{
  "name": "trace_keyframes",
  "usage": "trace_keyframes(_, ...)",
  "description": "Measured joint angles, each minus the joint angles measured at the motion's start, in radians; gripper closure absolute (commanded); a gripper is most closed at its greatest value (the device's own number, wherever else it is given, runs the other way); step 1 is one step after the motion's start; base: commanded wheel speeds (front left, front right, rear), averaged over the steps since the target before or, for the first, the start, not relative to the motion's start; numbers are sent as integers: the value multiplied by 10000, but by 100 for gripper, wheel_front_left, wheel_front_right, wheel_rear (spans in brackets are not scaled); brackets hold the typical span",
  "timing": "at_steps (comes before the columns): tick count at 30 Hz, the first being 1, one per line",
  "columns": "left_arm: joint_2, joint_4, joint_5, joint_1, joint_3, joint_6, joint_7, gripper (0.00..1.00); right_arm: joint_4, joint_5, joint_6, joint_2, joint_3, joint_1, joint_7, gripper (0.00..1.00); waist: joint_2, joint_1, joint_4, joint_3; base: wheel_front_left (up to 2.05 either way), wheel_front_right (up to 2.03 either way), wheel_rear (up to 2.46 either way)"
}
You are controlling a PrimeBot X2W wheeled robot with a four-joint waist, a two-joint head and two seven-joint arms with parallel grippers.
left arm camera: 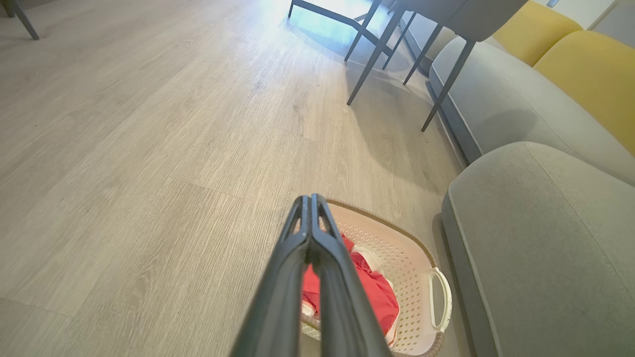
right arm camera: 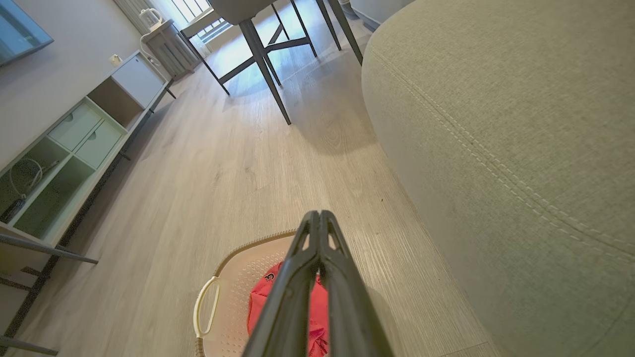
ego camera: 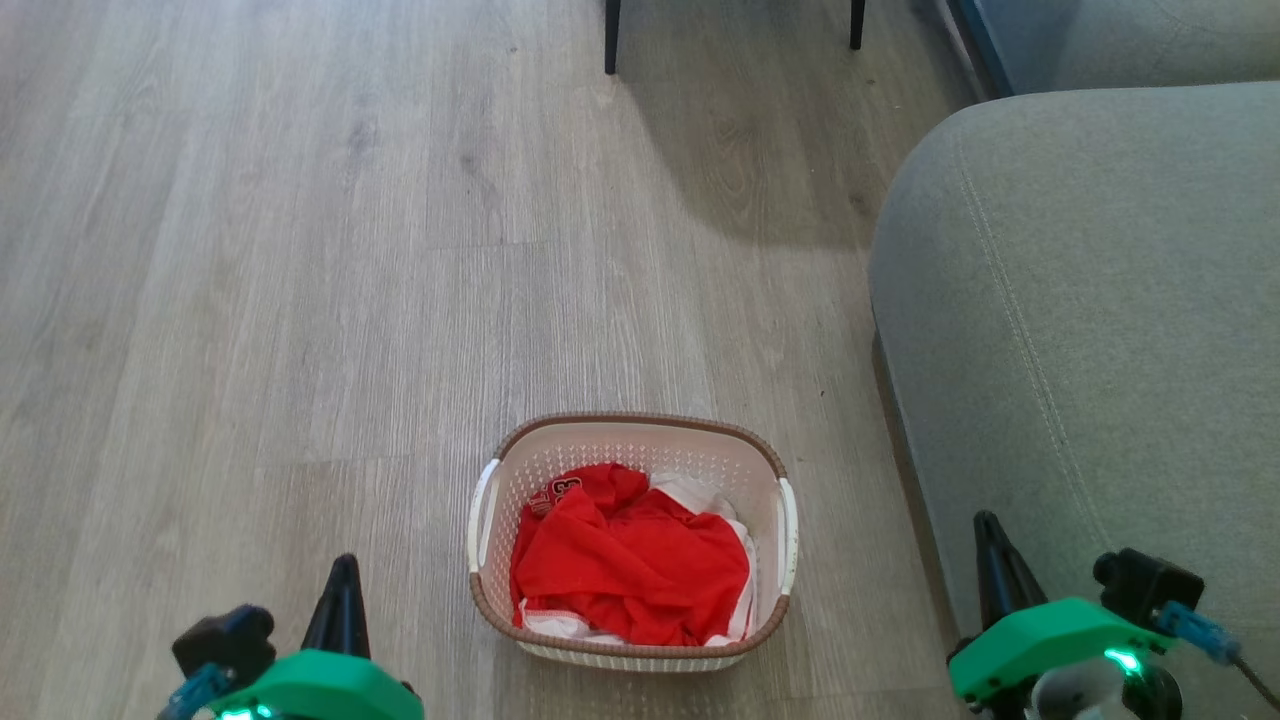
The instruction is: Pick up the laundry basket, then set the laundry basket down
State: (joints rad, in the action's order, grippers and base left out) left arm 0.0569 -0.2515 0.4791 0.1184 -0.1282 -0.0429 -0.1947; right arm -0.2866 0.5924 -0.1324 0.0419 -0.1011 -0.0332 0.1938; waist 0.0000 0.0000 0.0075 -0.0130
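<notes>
The laundry basket stands on the wood floor at the bottom centre of the head view, cream-white and perforated with a brown rim and a white handle on each side. Red and white clothes lie in it. My left gripper is shut, above the floor to the basket's left and apart from it. On the other side my right gripper is shut too, over the sofa's edge and clear of the basket. The left wrist view shows the basket behind my closed fingers; the right wrist view shows the basket likewise.
A grey sofa runs along the right, close to the basket's right side. Dark chair legs stand on the floor at the back. A low shelf unit lines the wall in the right wrist view. Yellow cushions sit on the sofa.
</notes>
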Motion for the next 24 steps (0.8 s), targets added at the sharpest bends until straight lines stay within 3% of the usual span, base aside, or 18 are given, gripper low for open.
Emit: trace_keyframes(24,10,-29,2669,-266,380,355,610,100,10,2428,0,40,374,103,-545,100,0,0,-17,22,0,0,0)
